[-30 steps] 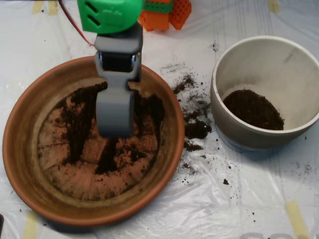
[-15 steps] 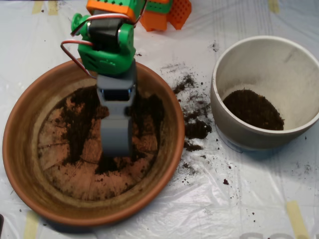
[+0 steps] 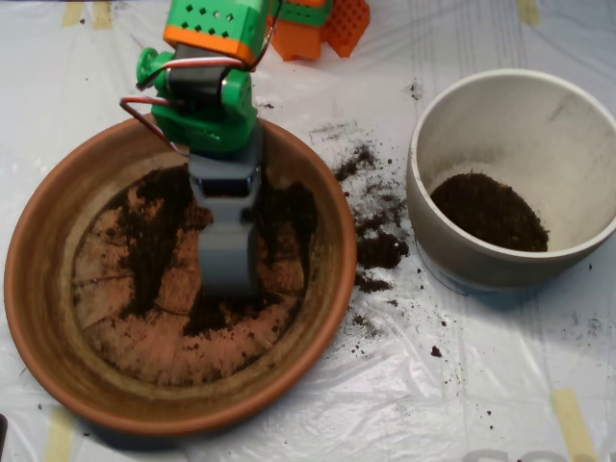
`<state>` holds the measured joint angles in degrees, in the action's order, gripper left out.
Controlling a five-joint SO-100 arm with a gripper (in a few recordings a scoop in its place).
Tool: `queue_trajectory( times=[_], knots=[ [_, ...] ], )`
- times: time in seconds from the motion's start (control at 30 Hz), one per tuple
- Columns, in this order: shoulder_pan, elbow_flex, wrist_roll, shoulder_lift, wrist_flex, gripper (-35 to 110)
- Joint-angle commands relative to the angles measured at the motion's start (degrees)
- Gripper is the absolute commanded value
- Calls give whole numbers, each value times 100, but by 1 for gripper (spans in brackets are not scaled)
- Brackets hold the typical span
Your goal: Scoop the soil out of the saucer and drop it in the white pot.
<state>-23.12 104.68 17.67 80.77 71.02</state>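
The terracotta saucer (image 3: 58, 318) fills the left half of the overhead view. Dark soil (image 3: 154, 231) lies in patches and streaks across its upper and middle floor. My grey scoop (image 3: 228, 260) reaches down from the green and orange arm into the middle of the saucer, its tip resting on the soil. Its shells are wide open, though they line up as one shape from above. The white pot (image 3: 452, 245) stands at the right with a mound of soil (image 3: 489, 212) on its bottom.
Spilled soil crumbs (image 3: 377, 245) lie on the clear plastic sheet between saucer and pot. An orange base block (image 3: 322, 24) sits at the top edge. Tape strips mark the sheet's corners.
The arm has swung down and its scoop has dropped deeper into the saucer, tip sliding toward the front onto the soil. The last half second shows little further motion.
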Motion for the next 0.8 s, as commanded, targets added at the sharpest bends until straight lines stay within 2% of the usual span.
queue_trajectory(
  times=[0.0,0.33,0.77],
  knots=[
    [-220,369,-105,316,-193,54],
    [-439,-246,-237,-176,-571,55],
    [-290,-1863,-378,-1151,79,57]
  ],
)
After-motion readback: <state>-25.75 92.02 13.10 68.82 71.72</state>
